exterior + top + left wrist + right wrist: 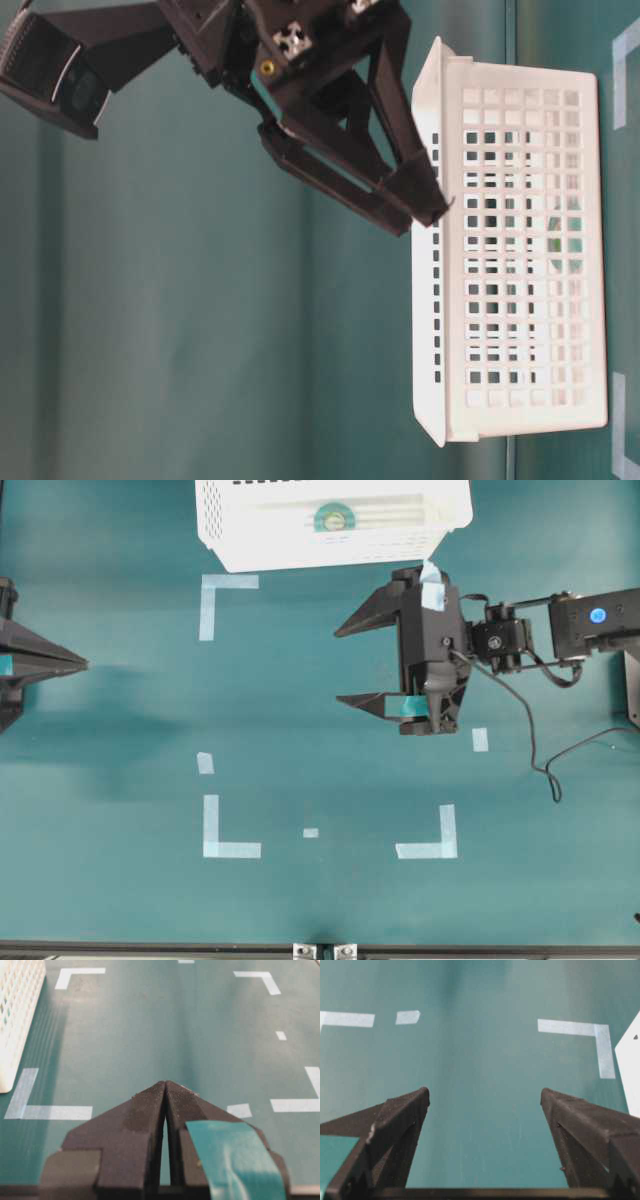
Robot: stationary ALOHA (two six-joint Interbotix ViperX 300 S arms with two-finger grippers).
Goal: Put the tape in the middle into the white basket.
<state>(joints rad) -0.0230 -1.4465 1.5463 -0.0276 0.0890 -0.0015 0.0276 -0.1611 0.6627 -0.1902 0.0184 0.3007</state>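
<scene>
The teal-green tape [334, 519] with its tan core lies flat on the ribbed bottom of the white basket [250, 540] at the table's far edge. Seen from table level, the white basket [520, 270] shows its lattice side, and the roll is only a faint green patch behind the holes. My right gripper [340, 666] hangs open and empty just below the basket's right half, fingers pointing left; its wrist view shows only bare table between the fingertips [420, 1097]. My left gripper [84, 664] rests at the left edge, shut, tips together [165, 1083] with nothing between them.
Pale-blue tape strips mark corners of a square on the teal table: upper left [210, 600], lower left [222, 840], lower right [440, 842]. Small loose strips [480, 739] lie nearby. A black cable [535, 750] trails from the right arm.
</scene>
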